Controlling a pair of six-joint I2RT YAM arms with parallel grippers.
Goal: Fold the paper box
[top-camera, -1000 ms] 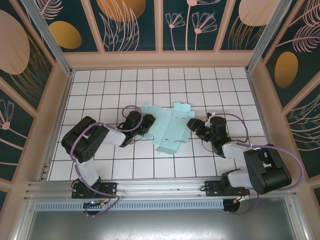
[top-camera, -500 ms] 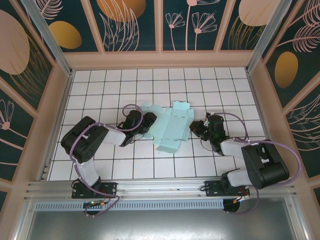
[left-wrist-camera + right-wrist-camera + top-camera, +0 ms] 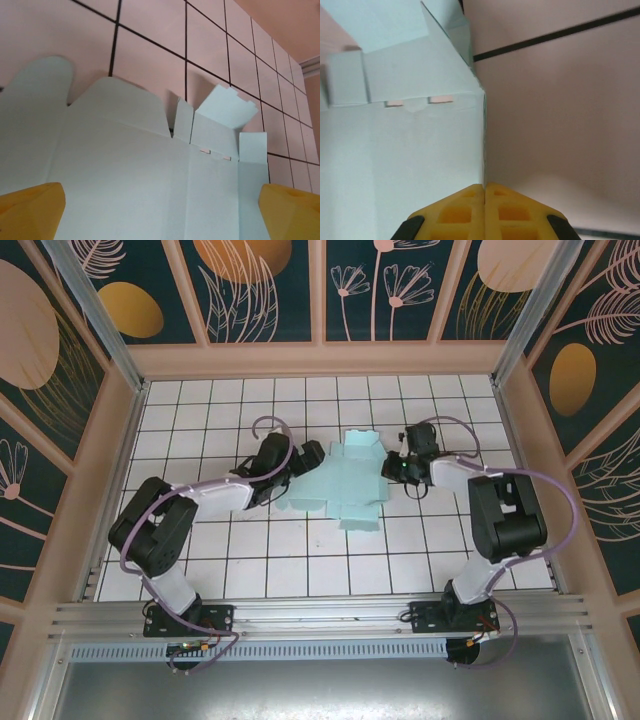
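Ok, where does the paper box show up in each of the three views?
Top external: paper box spread at the centre of the tiled floor.
Left wrist: it covers the lower frame, flaps pointing up.
Right wrist: it takes the left half, edge meeting the right gripper.
Shared landmark: the small slots along a fold, in both wrist views.

Paper box (image 3: pixel 335 485): pale mint thin card, an unfolded cut-out w/ several flaps. It lies mostly flat, approx. at centre of the top view, a little above the middle. In left wrist view it covers the lower half: rounded flap at upper left, small tabs at centre, and one notched flap (image 3: pixel 222 106) tilted up right of centre. Crease lines are visible. In right wrist view it takes the left half, w/ one panel raised at the top.
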